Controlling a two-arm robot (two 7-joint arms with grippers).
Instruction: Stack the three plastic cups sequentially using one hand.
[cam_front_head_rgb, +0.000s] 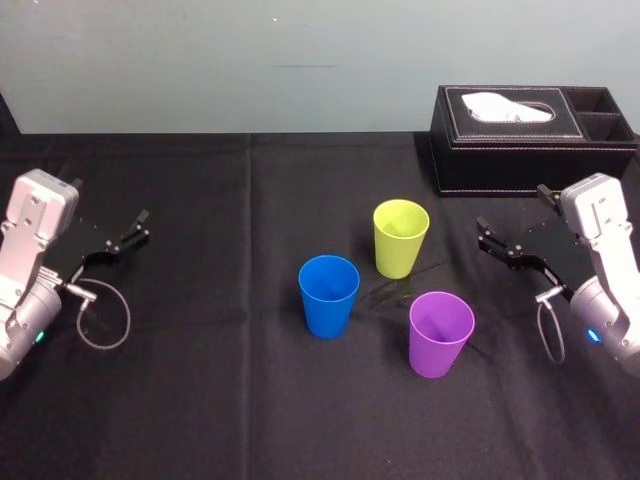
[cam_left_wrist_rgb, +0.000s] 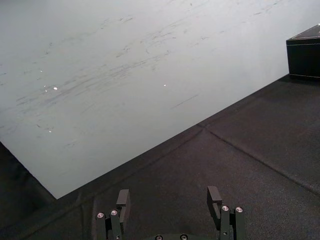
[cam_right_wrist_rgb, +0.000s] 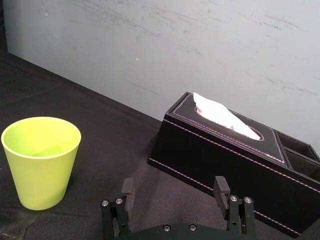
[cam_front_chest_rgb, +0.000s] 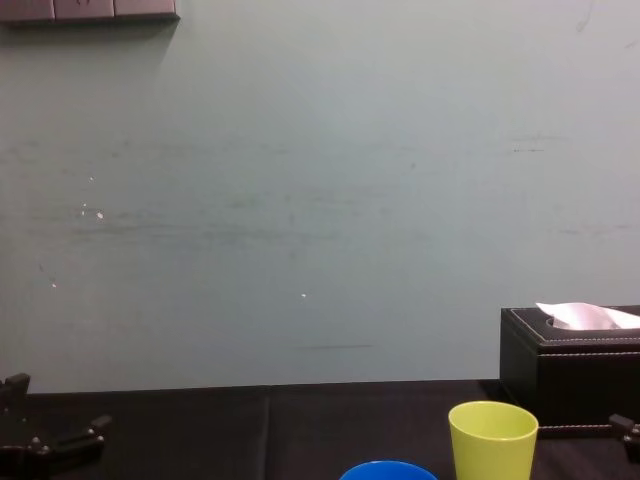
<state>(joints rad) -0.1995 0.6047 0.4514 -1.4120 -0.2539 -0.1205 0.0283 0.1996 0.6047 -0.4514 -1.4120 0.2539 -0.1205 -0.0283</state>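
Observation:
Three cups stand upright and apart on the black cloth: a blue cup (cam_front_head_rgb: 329, 295) in the middle, a yellow-green cup (cam_front_head_rgb: 400, 237) behind it to the right, and a purple cup (cam_front_head_rgb: 441, 333) nearest the front right. My right gripper (cam_front_head_rgb: 484, 236) hovers to the right of the yellow-green cup, open and empty. In the right wrist view the right gripper (cam_right_wrist_rgb: 175, 186) points past the yellow-green cup (cam_right_wrist_rgb: 41, 160). My left gripper (cam_front_head_rgb: 135, 232) rests far left, open with nothing in it; the left wrist view shows that gripper (cam_left_wrist_rgb: 168, 197) over bare cloth.
A black tissue box (cam_front_head_rgb: 520, 135) with a white tissue stands at the back right, close behind the right arm. A grey wall (cam_front_chest_rgb: 320, 200) closes off the far edge of the table. Bare black cloth (cam_front_head_rgb: 210, 300) lies between the left gripper and the cups.

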